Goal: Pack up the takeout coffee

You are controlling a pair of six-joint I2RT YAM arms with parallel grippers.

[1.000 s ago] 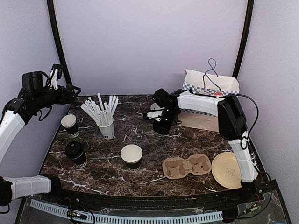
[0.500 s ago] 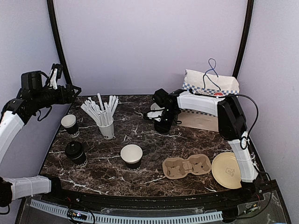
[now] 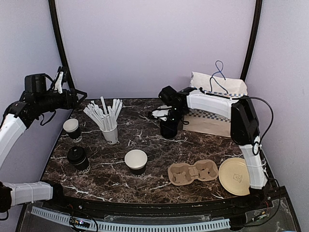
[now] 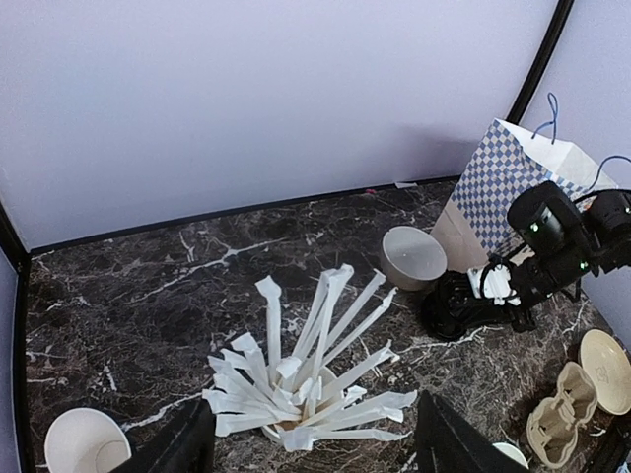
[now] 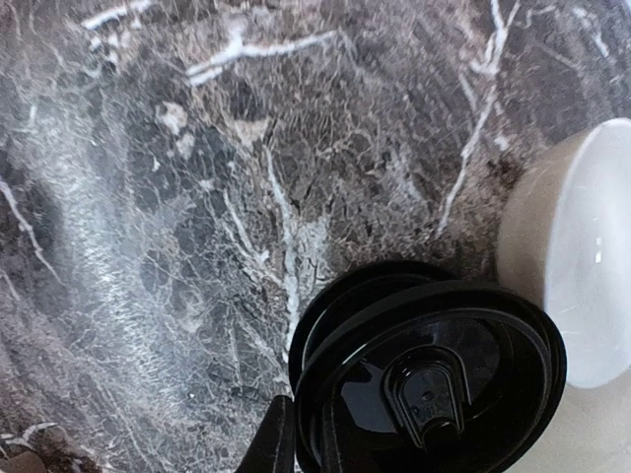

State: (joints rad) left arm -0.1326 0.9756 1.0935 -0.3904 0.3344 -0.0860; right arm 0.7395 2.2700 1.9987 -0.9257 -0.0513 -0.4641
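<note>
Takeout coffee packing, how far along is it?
Done: one lidded cup stands at the left. In hand: the right gripper holds a black lid over other black lids. To do: two open cups need lids, and the cardboard carrier holds no cups.

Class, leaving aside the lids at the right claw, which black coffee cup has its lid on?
The front-left cup: it is capped in black, whereas the back-left cup and the centre cup stand open, showing white insides.

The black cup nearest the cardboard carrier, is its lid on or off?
Off. In the top view the cup shows its open white inside, with no black lid over it.
</note>
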